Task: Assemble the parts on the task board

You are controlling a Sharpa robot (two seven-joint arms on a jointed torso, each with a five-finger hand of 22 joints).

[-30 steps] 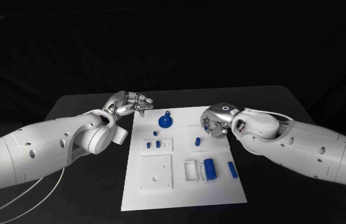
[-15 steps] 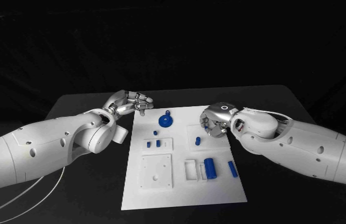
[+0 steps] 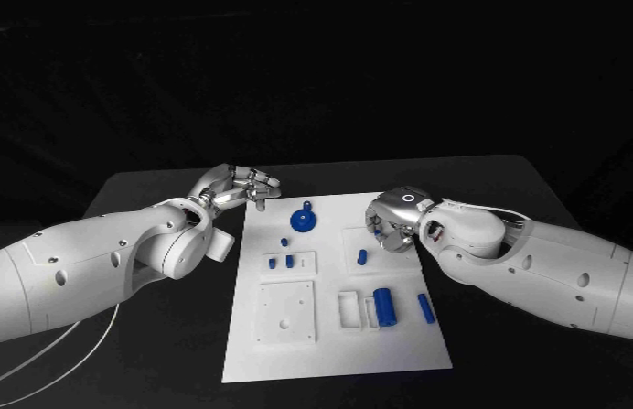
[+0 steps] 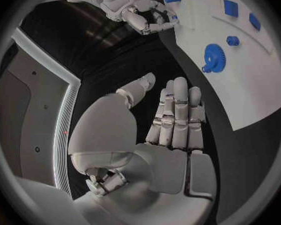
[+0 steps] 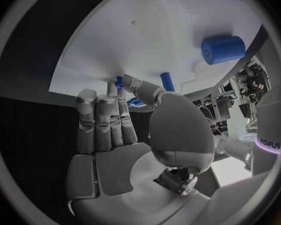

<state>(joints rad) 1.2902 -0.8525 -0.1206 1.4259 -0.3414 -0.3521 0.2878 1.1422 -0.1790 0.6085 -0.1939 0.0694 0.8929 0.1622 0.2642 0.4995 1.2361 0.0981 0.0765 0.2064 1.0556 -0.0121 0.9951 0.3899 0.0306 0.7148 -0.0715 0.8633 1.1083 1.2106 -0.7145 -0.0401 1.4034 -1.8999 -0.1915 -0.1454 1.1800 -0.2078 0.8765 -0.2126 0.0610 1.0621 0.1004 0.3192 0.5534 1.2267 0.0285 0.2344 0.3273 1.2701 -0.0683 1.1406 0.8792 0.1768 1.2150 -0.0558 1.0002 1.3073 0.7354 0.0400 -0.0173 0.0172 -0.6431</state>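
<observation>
Bare table (image 3: 158,354) flanks the task board (image 3: 396,359), whose near end lies unobstructed.

White task board (image 3: 337,336) on a black table (image 3: 158,354), blue parts, a blue gear (image 3: 305,221) at its twelve o'clock; silver hands, white arms.

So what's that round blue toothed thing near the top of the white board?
It looks like a blue gear, seemingly plastic, with teeth round its rim and a raised hub in the middle. It lies flat on the far part of the white task board, with a small blue knob-like piece beside it. Neither hand touches it: the left hand hovers off the board's edge, fingers apart.
</observation>
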